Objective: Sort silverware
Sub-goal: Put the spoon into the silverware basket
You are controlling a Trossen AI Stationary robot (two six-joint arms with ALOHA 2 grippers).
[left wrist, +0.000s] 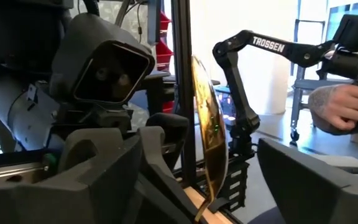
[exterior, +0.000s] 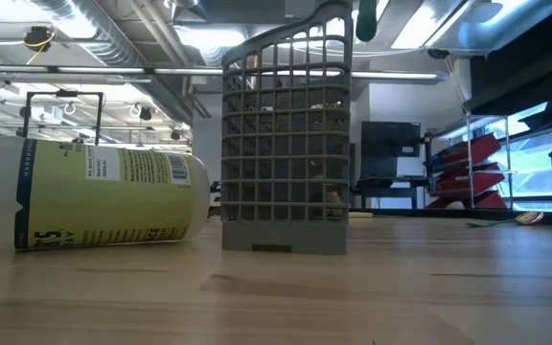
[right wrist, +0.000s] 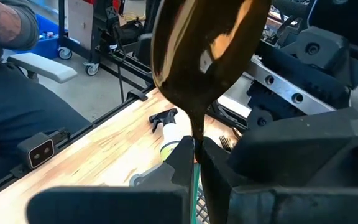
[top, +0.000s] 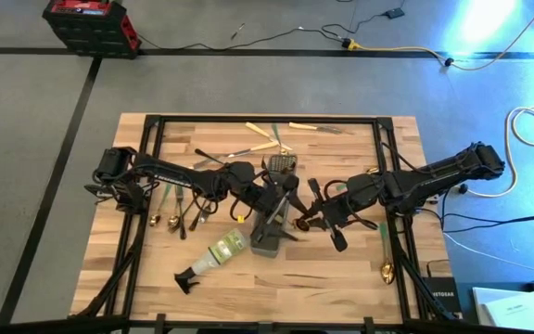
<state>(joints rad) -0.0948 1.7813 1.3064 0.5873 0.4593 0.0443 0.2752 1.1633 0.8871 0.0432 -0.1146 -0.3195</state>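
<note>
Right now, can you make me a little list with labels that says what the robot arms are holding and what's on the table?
left gripper: over the caddy, a gold spoon edge-on between its fingers, grip not clear
right gripper: shut on a dark spoon, bowl up
caddy: grey mesh, upright, mid-table
bottle: on its side beside the caddy, black nozzle toward the table's edge
loose silverware: scattered under the left arm and along the far edge
table: light wood

Grey mesh caddy (exterior: 286, 144), yellow-green label bottle (exterior: 94, 203), dk bronze spoon (right wrist: 204, 56).
</note>
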